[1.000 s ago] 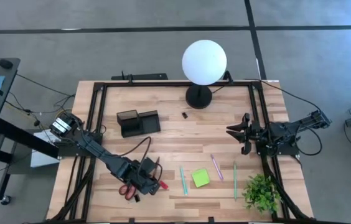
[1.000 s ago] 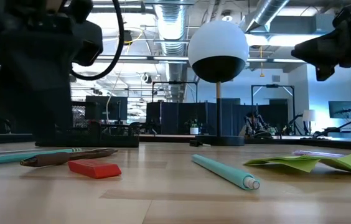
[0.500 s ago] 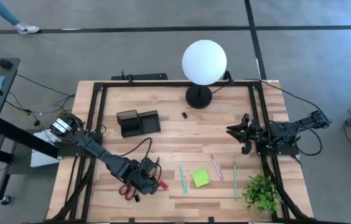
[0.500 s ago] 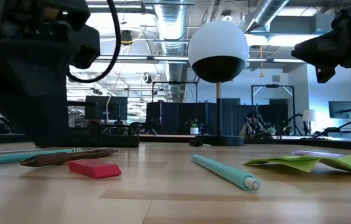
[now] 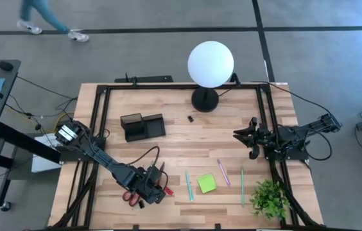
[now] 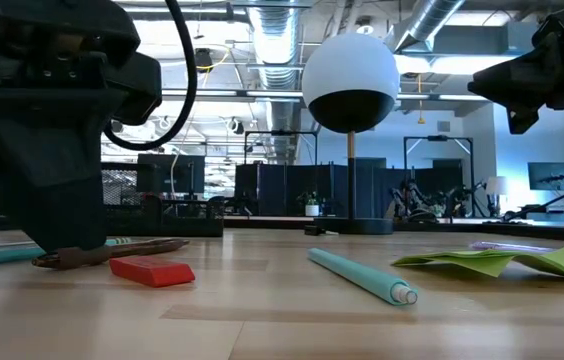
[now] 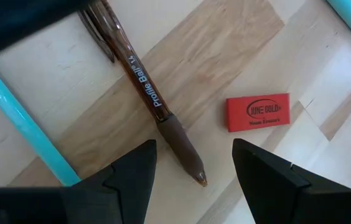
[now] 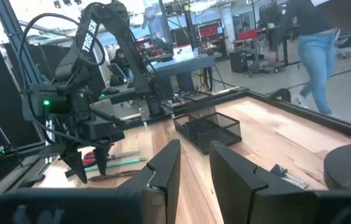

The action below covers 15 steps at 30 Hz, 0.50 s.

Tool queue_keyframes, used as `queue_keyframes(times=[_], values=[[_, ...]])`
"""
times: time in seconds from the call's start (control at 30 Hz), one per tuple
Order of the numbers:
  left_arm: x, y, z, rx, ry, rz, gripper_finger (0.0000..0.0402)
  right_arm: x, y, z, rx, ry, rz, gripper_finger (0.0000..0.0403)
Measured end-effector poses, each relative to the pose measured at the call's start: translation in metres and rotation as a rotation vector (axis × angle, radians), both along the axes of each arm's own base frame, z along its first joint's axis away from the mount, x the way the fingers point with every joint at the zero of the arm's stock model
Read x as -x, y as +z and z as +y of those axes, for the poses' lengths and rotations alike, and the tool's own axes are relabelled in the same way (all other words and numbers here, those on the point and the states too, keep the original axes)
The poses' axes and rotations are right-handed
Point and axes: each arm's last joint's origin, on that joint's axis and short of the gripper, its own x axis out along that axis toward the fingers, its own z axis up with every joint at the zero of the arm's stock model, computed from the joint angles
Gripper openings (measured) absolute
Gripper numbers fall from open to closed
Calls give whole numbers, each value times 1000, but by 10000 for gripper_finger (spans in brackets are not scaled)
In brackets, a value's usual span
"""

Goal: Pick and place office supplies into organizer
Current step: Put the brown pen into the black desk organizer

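The brown pen (image 7: 154, 106) lies at the counter's (image 5: 219, 138) seven o'clock edge, straddled by the spread, empty left hand (image 7: 194, 168). It is judged that the red eraser (image 7: 257, 112) could be nudged on closing. Since earlier, this hand is lowered. The right hand (image 5: 248, 138), partly closed and empty, waits at three o'clock.

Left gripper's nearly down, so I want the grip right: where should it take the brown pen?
Probably the rubber grip section of the brown pen, from straight above. It lies flat between the open fingers, across their closing line; the red eraser and teal pen lie apart.
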Motion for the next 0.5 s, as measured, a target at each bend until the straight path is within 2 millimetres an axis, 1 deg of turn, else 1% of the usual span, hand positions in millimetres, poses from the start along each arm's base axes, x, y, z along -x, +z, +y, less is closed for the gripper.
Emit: queue_keyframes(times=[0.17,0.23,0.33,0.5], values=[[0,-1,2,5,-10,28,211,0,0,0,0,0,0,81],[1,-2,3,6,6,39,201,0,0,0,0,0,0,81],[3,-3,4,0,26,55,169,0,0,0,0,0,0,81],[4,-4,6,-8,42,70,99,0,0,0,1,0,0,81]])
